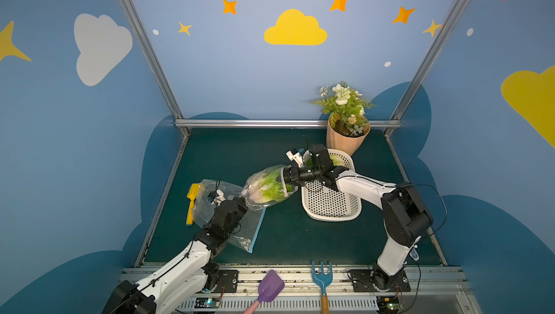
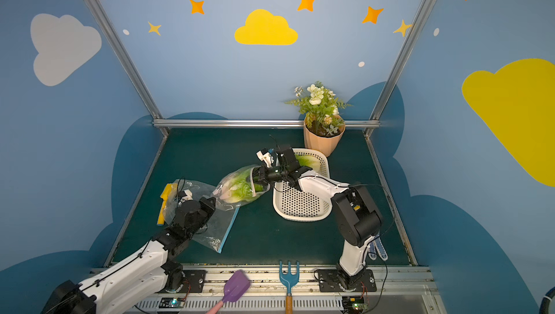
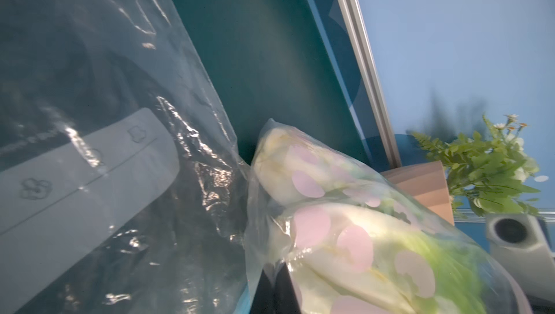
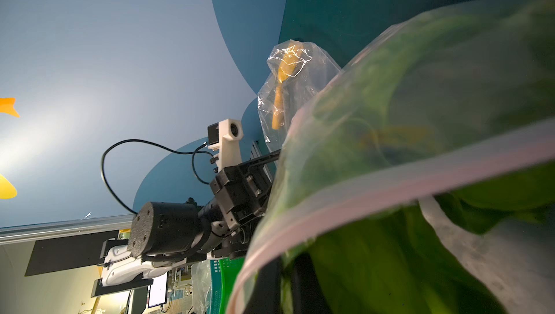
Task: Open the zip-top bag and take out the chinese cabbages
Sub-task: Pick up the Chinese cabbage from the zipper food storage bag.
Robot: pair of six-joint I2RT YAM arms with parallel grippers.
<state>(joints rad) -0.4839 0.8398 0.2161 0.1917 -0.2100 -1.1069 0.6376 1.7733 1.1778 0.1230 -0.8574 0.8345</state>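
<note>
Two of the chinese cabbages [image 1: 268, 188] are sitting inside the zip-top bag [image 1: 264, 173], which is stretched between my two arms over the table [image 1: 240, 153], just beside the white basket [image 1: 330, 218]. A third green head [image 2: 307, 161] is lying at the basket's far end, mostly behind the right arm. I am judging the taking-out step to be under way, with the bag open and one head out.

The left gripper [image 1: 240, 201] is pressed together and seems to be pinching the bag's closed bottom corner, anchoring it. The right gripper [image 1: 285, 179] is also pressed together, at the bag's mouth, with the white zip rim curling round it. I cannot tell whether it is nipping the rim or a leaf.

Next I am expecting to need a firm hold on a leafy end and a pull towards the basket. The left arm should be holding the bottom back so the film is not travelling along.

The left wrist view is giving me what the top views are not: two pale stem ends [image 3: 282, 174] packed against the bag's bottom, behind pink dots on the film. The right wrist view is showing the zip strip [image 4: 390, 183] arching over green leaves. It is also showing the yellow shovel [image 4: 282, 87] through a second clear bag [image 4: 315, 87], which in both top views is lying under the left arm.
</note>
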